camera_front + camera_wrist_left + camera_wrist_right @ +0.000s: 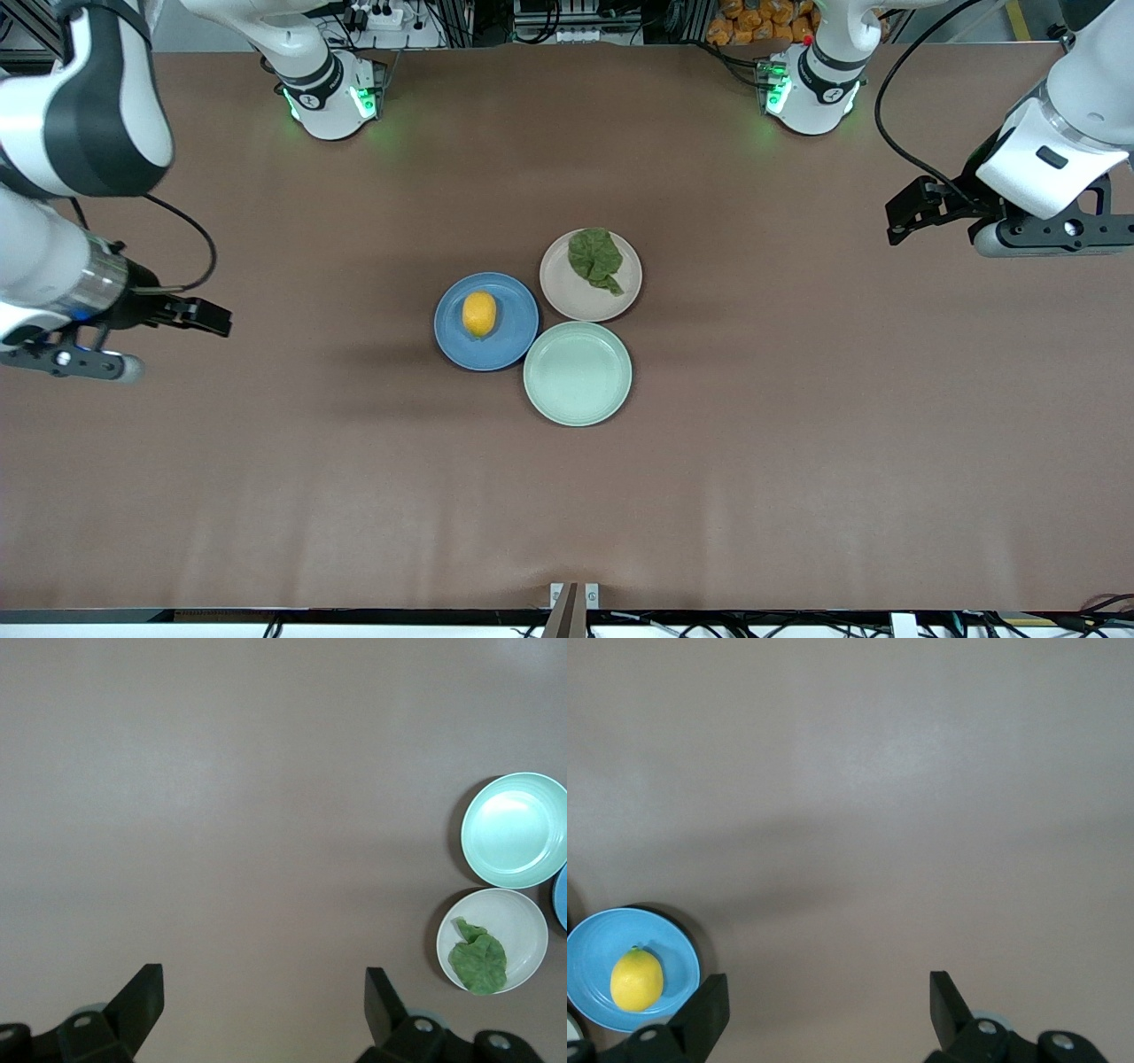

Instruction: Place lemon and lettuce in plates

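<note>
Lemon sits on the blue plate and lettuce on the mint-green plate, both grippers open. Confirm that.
Not quite: the lettuce lies on the beige-pink plate, as the front view shows. The mint-green plate holds nothing. The rest stands.

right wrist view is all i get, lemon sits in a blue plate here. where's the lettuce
Observer: The lettuce lies in the beige-pink plate, beside the blue plate and farther from the front camera.
Operator: any plate without food
Observer: Yes, a mint-green plate holds nothing; it is the nearest of the three to the front camera.
Operator: left gripper holding anything
Observer: No. The left gripper is open with nothing between its fingers, over bare table toward the left arm's end.
</note>
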Robot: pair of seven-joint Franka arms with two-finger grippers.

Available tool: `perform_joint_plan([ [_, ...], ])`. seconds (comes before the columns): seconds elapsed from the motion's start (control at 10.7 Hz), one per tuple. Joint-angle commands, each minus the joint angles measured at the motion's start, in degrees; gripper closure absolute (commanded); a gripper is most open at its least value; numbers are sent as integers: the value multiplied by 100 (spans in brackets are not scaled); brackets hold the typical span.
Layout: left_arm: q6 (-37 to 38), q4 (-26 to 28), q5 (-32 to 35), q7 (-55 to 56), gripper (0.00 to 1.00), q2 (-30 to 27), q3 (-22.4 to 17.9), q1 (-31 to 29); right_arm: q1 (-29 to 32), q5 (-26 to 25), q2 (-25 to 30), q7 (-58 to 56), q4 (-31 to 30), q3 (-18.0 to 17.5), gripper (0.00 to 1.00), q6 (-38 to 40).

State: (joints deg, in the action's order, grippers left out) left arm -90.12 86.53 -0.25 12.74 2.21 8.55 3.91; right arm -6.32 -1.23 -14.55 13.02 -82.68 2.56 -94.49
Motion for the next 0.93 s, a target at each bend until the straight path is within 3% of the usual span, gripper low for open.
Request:
perform_joint_plan([
  [0.0,126,-145,-81,-184,0,-63,33,-66,104,-71,154,-262,110,-63,0,71],
  [0.28,179,-163,-81,-184,0,-71,42,-57,332,-71,356,-966,278,-45,0,631],
  [0.84,188,-163,-90,-184,0,-63,50,-57,359,-71,708,-915,112,-89,0,1345],
])
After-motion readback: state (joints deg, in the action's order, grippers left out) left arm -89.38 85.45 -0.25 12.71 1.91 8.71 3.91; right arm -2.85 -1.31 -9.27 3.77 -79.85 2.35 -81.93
